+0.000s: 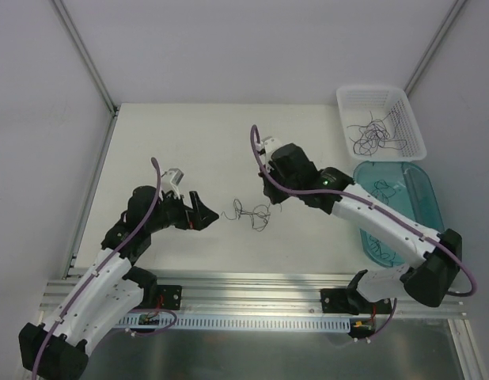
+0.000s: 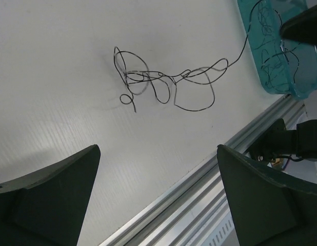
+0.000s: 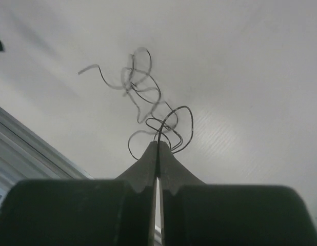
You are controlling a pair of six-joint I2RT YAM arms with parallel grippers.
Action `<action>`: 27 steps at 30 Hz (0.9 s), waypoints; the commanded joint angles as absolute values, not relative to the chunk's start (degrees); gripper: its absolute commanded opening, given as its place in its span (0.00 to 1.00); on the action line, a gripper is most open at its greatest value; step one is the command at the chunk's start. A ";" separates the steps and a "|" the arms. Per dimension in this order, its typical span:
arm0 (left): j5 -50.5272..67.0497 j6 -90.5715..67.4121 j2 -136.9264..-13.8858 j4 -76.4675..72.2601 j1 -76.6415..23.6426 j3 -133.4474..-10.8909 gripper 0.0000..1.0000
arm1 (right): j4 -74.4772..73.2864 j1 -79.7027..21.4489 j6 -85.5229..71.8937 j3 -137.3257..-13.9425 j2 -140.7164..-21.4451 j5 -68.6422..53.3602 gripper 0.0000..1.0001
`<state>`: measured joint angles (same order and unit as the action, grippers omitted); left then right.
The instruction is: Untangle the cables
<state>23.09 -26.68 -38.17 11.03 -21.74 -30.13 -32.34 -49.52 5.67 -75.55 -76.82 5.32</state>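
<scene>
A small tangle of thin dark cables (image 1: 252, 214) lies on the white table between the two arms. It also shows in the left wrist view as loose loops (image 2: 163, 82). My right gripper (image 3: 158, 143) is shut on one strand at the tangle's near end, and the rest of the cables (image 3: 143, 87) trail away from its tips. In the top view this gripper (image 1: 270, 199) sits just right of the tangle. My left gripper (image 1: 203, 212) stands open just left of the tangle, its fingers (image 2: 51, 195) spread wide with only table between them.
At the back right a white basket (image 1: 415, 119) holds more thin cables. In front of it lies a teal tray (image 1: 426, 190), again with a few strands, seen too in the left wrist view (image 2: 297, 87). An aluminium rail (image 1: 252, 285) runs along the near edge.
</scene>
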 commanded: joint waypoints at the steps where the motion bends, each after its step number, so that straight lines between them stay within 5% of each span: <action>1: 21.19 -34.34 -38.05 6.42 -22.85 -27.52 0.99 | -27.96 -49.75 0.19 -69.45 -76.38 5.71 0.01; 10: 10.82 -43.23 -50.43 3.25 -28.65 -28.91 0.95 | -24.35 -49.75 -4.39 -59.51 -72.07 6.94 0.01; 27: -5.09 -55.81 -73.73 2.81 -40.16 -35.33 0.56 | -20.57 -51.85 -6.50 -54.85 -70.40 7.21 0.01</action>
<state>0.25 -52.29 -72.07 3.81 -39.40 -33.34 -23.31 -51.42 -5.43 -54.96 -71.66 6.59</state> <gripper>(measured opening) 0.576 0.018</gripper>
